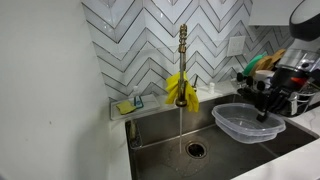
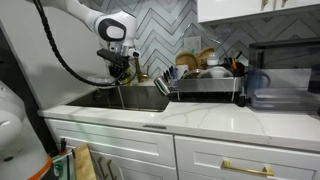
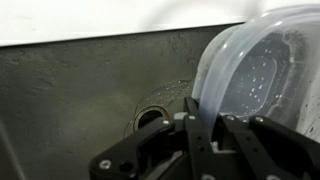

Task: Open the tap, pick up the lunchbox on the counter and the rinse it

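The brass tap point(image 1: 182, 55) stands behind the sink with yellow gloves point(image 1: 180, 90) draped on it, and a stream of water falls from it to the drain point(image 1: 194, 150). My gripper point(image 1: 266, 112) is shut on the rim of the translucent lunchbox point(image 1: 244, 124) and holds it over the steel sink, to the side of the stream. In the wrist view the jaws point(image 3: 208, 135) pinch the lunchbox wall point(image 3: 255, 70), which carries water drops. In an exterior view the gripper point(image 2: 119, 75) hangs above the sink in the white counter point(image 2: 230, 118).
A dish rack point(image 2: 205, 88) full of pots and dishes stands beside the sink. A green and yellow sponge point(image 1: 130, 104) sits on the ledge at the sink's back corner. The chevron tiled wall point(image 1: 140, 40) lies behind. The sink drain point(image 3: 152, 117) is below the gripper.
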